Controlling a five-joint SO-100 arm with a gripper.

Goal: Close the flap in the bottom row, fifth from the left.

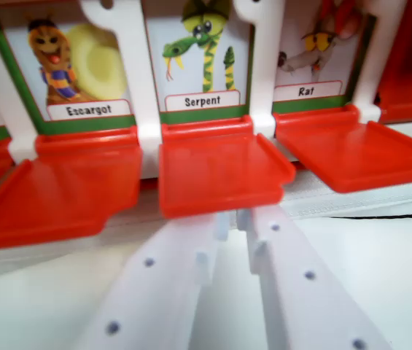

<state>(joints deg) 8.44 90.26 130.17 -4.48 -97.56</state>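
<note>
The Serpent flap [220, 171], a red plastic door lying flat and open below the card of a green snake labelled Serpent [202, 62], sits in the middle of the wrist view and looks to be the one the task means, though the row count cannot be checked from here. Directly beneath its front lip is the gripper [238, 219], its two white printed fingers nearly together with only a thin slit between the tips and nothing held in them; the tips sit right at the flap's front edge, touching or just short of it, which the blur makes hard to settle. To the wrist view's left of the Serpent flap lies the open Escargot flap [60, 189] under its snail card [74, 62], and to the right the open Rat flap [359, 149] under the Rat card [319, 51]; white posts [136, 73] divide the cards. The step in hand appears to be the approach under the lip. The next move likely calls for lifting the tips up and forward so the flap swings upright over its card, keeping centred to spare the neighbours.
</note>
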